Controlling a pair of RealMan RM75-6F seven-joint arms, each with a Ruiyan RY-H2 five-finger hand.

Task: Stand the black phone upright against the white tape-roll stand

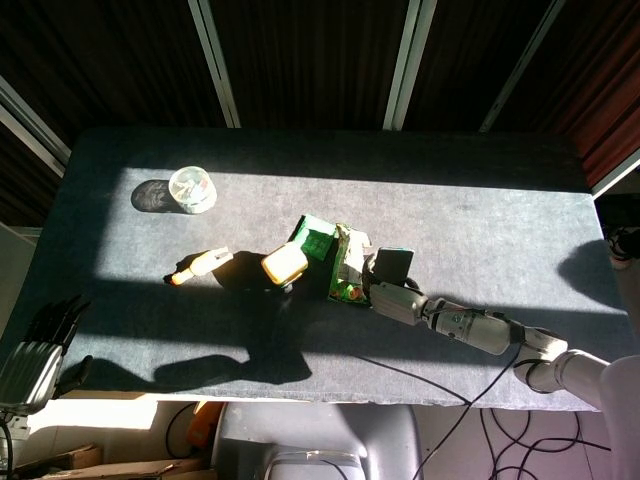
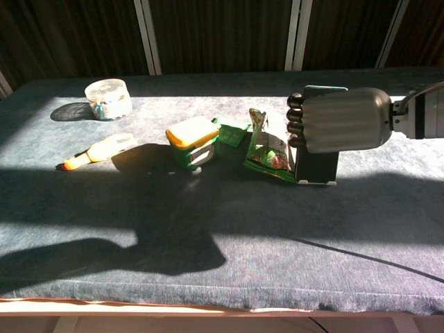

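Your right hand [image 2: 340, 119] grips the phone [image 2: 318, 166] upright at right of centre, its foot at the stand [image 2: 320, 183] beside the snack bag [image 2: 268, 149]. Let go too early and it could tip. Left hand [image 1: 35, 355] idles, fingers apart.

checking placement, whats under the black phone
A thin white base shows beneath the black phone, likely the stand. The right hand covers its upper part, hiding any contact behind.
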